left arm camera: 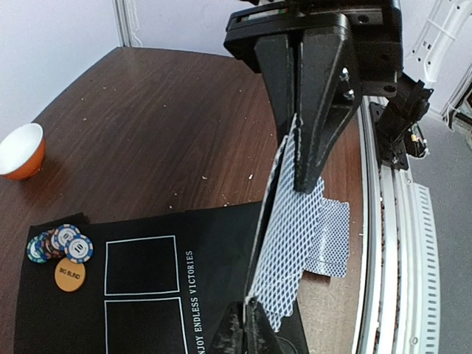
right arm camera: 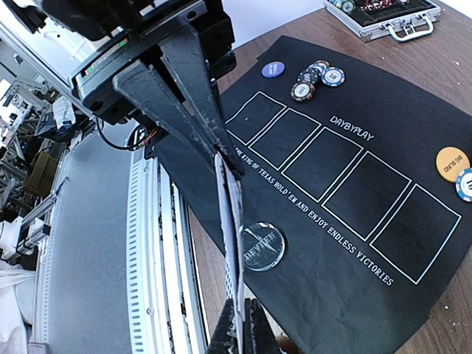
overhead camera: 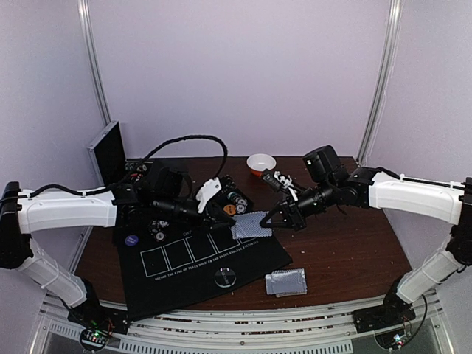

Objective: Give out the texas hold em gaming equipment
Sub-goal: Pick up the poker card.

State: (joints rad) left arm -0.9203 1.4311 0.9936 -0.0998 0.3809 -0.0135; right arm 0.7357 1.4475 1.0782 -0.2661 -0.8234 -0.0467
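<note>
A stack of grey-blue-backed playing cards [overhead camera: 251, 225] hangs in the air between my two grippers, above the right end of the black five-box mat [overhead camera: 199, 258]. My left gripper [overhead camera: 228, 220] is shut on its left edge and my right gripper [overhead camera: 273, 219] is shut on its right edge. In the left wrist view the left gripper [left arm camera: 252, 308] pinches the cards [left arm camera: 284, 243]. In the right wrist view the right gripper [right arm camera: 242, 310] pinches them edge-on [right arm camera: 232, 236]. More cards [overhead camera: 286, 282] lie on the table. Striped chips [overhead camera: 157, 230], a purple disc [overhead camera: 131, 240], an orange disc [overhead camera: 230, 209] and a clear disc [overhead camera: 225, 277] lie on the mat.
A white bowl with an orange base [overhead camera: 261, 163] stands at the back of the table. An open chip case [overhead camera: 110, 151] stands at the back left, also in the right wrist view [right arm camera: 383, 15]. A black cable [overhead camera: 188, 140] loops behind the left arm. The table's near edge has a metal rail [overhead camera: 243, 324].
</note>
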